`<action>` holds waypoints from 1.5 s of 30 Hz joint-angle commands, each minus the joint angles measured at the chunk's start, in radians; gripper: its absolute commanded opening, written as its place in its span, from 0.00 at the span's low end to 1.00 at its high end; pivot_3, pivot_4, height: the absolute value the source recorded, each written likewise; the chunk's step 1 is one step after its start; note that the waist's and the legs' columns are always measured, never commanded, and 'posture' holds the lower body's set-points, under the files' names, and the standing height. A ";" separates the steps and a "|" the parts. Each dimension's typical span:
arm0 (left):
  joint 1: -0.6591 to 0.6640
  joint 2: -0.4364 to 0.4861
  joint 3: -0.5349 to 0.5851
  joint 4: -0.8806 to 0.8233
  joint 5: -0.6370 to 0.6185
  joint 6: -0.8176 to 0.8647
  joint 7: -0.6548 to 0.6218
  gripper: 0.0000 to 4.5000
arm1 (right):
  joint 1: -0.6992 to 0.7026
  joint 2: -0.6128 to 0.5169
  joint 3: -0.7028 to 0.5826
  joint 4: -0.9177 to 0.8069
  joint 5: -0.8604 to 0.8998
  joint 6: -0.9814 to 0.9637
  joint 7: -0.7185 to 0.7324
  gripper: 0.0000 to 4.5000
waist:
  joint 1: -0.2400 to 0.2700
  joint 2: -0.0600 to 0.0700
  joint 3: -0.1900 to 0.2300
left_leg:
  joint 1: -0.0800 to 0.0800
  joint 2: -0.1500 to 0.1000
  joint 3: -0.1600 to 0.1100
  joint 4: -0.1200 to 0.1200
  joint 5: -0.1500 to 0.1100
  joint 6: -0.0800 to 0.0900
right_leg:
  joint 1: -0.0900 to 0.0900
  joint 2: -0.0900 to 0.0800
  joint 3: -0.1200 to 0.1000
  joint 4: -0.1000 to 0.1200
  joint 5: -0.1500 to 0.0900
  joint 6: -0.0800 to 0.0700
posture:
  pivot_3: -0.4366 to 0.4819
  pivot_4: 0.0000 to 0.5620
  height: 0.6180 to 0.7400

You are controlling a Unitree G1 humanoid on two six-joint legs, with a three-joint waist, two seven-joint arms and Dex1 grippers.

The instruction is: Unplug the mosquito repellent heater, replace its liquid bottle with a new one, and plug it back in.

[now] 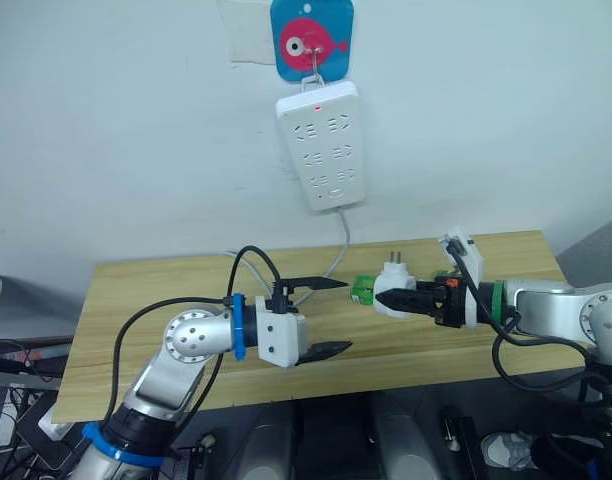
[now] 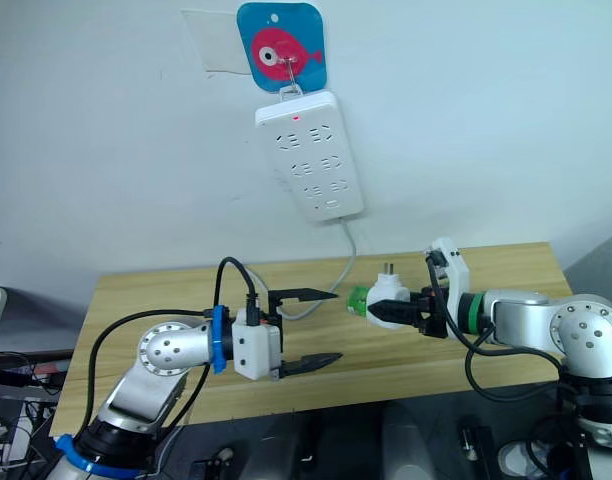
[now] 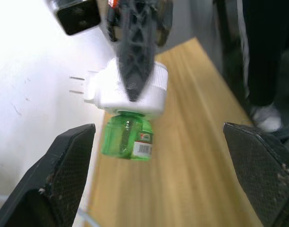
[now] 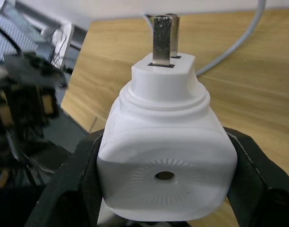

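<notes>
My right gripper (image 1: pixel 386 299) is pinching the white heater (image 1: pixel 394 292) from both sides and holding it up above the wooden table (image 1: pixel 506 250), out of the wall strip. Its two metal prongs (image 4: pixel 164 40) stick up, and a round hole (image 4: pixel 164 176) sits in the middle of its rounded face. A small green bottle (image 3: pixel 127 137) is still stuck in the heater and points to the left, toward my other arm. The bottle is see-through, but I cannot tell how much liquid is in it. It has a little label (image 3: pixel 143 144) with a red and white mark and a bar code, and the words are too small to read. My left gripper (image 1: pixel 322 317) is spread wide open and holds nothing; it hangs over the table just left of the bottle, not touching it. On the wall behind hangs a long white power strip (image 1: pixel 324 145) with a tiny red light on near its top. Its sockets have nothing plugged in. The strip hangs from a hook on a blue square card (image 1: pixel 311 36) with a pink fish on it. A grey cord (image 1: pixel 341 240) runs down from the strip to the table and goes behind my left gripper.
</notes>
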 commanded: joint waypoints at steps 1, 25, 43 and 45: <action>-0.037 -0.015 -0.024 0.027 0.073 -0.030 0.052 1.00 | -0.027 -0.019 0.020 -0.015 0.144 -0.036 -0.135 0.66 | -0.001 0.000 0.000 | 0.000 0.000 0.000 0.000 0.000 0.000 | 0.000 0.000 0.000 0.000 0.000 0.000 | 0.31 0.50 1.00; -0.173 -0.078 -0.114 0.143 0.242 0.036 0.173 0.91 | -0.045 -0.048 0.178 -0.108 0.362 -0.249 -0.466 0.66 | -0.029 0.000 0.000 | 0.000 0.000 0.000 0.001 0.001 0.002 | 0.000 0.002 -0.001 0.001 0.001 0.002 | 0.29 0.54 1.00; -0.170 -0.082 -0.094 0.168 0.202 0.038 0.179 0.50 | -0.020 -0.088 0.135 -0.183 0.325 -0.268 -0.448 0.98 | -0.028 0.000 0.000 | 0.000 0.001 0.000 0.001 0.001 0.002 | 0.000 0.002 -0.001 0.001 0.001 0.002 | 0.28 0.48 1.00; -0.159 -0.088 -0.084 0.173 0.179 0.031 0.188 0.50 | 0.015 -0.115 0.099 -0.219 0.312 -0.292 -0.440 1.00 | -0.027 0.000 0.000 | 0.000 0.001 0.000 0.001 0.001 0.002 | 0.000 0.002 -0.001 0.001 0.001 0.002 | 0.28 0.47 1.00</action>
